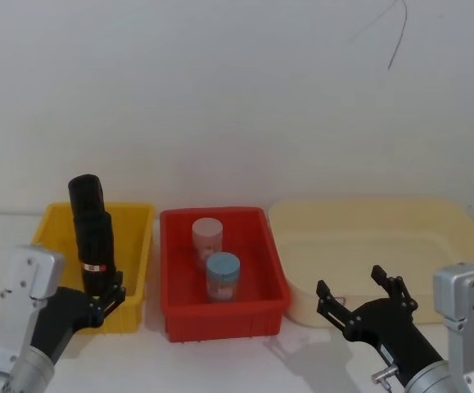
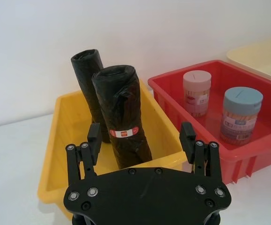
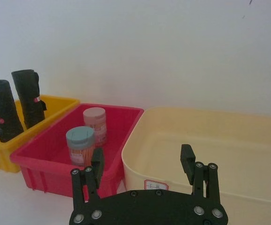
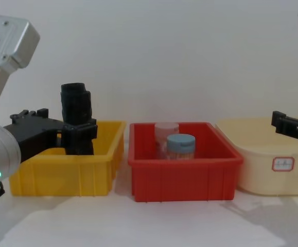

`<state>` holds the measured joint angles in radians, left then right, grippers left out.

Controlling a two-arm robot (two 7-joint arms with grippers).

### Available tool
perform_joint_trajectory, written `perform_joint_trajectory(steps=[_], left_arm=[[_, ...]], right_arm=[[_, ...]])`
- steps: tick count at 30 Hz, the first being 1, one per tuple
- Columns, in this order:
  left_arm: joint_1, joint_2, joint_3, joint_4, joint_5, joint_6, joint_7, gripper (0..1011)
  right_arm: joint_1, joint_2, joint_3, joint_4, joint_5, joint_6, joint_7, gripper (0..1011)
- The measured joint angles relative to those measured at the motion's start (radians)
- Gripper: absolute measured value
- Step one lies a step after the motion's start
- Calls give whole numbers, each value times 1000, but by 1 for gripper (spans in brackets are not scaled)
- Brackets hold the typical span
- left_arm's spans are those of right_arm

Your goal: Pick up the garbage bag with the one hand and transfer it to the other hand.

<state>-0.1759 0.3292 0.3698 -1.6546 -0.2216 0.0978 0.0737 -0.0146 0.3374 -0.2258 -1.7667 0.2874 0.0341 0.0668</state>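
White table (image 1: 220, 364): two rolls (image 2: 121, 117) (image 2: 88, 79), three bins (image 1: 138, 246) (image 1: 212, 214) (image 1: 367, 206)

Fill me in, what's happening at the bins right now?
The left gripper, jaws open, is at the front of the yellow bin, lined up on the garbage bag, which stands upright in front of a second black roll. Nothing is gripped yet. The right gripper hovers open in front of the cream tub, so the handover has not begun.

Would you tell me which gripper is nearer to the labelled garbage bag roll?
Left. The left gripper sits open right at the garbage bag in the yellow bin; the right gripper hovers open before the cream tray.
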Motion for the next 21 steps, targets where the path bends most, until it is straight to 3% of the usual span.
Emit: perform_joint_trajectory(steps=[21], left_arm=[[-75, -66, -24, 107, -19, -3, -19, 1001]], right_arm=[[0, 0, 0, 0, 0, 0, 0, 1000]])
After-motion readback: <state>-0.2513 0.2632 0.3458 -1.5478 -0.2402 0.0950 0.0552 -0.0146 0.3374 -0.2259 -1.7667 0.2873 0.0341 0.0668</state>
